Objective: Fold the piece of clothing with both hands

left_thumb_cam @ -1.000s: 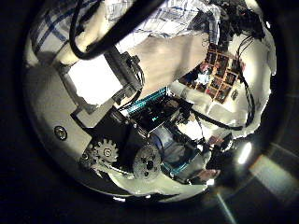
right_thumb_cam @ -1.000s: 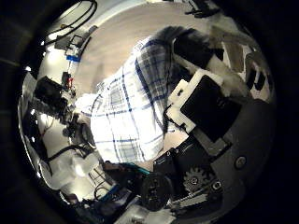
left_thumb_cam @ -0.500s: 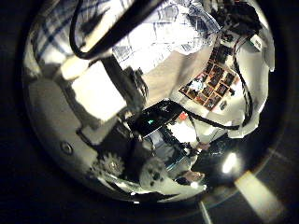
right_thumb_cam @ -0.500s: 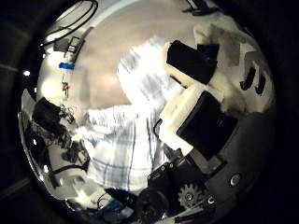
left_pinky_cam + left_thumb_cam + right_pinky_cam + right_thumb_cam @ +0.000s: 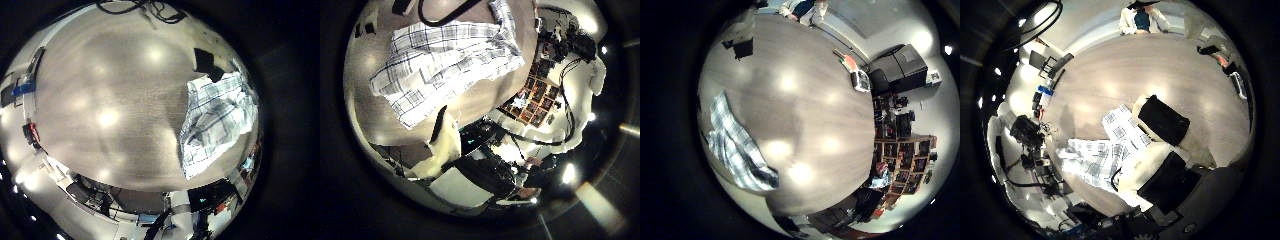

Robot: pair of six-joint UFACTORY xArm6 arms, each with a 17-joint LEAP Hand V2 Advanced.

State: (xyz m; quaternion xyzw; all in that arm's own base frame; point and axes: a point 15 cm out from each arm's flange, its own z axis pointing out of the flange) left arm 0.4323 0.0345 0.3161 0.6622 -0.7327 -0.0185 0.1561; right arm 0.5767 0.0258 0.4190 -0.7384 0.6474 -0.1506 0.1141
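Note:
A checked garment [image 5: 215, 125] lies in a bunched, partly folded heap on the table [image 5: 100, 110], well below both palms. In the left thumb side view the checked garment [image 5: 445, 55] spreads across the table, and my left hand [image 5: 460, 170] hangs above it with a finger [image 5: 442, 148] held out loosely and nothing in it. From the right palm the checked garment [image 5: 1105, 155] looks small and far away. My right hand [image 5: 1172, 160] has its fingers [image 5: 1165, 120] relaxed and apart, clear of the cloth. The checked garment [image 5: 735, 140] also shows flat on the table.
The dark pads of my fingers show beyond the garment. A shelf unit with many compartments [image 5: 532, 92] stands past the table. Boxes and equipment [image 5: 895, 70] crowd the room's side. The table [image 5: 810, 110] stretches wide beside the cloth.
Both palms have risen away from the garment, which looked close and now looks small. The fingers that covered much of both thumb side views have opened out, and the cloth lies free on the table.

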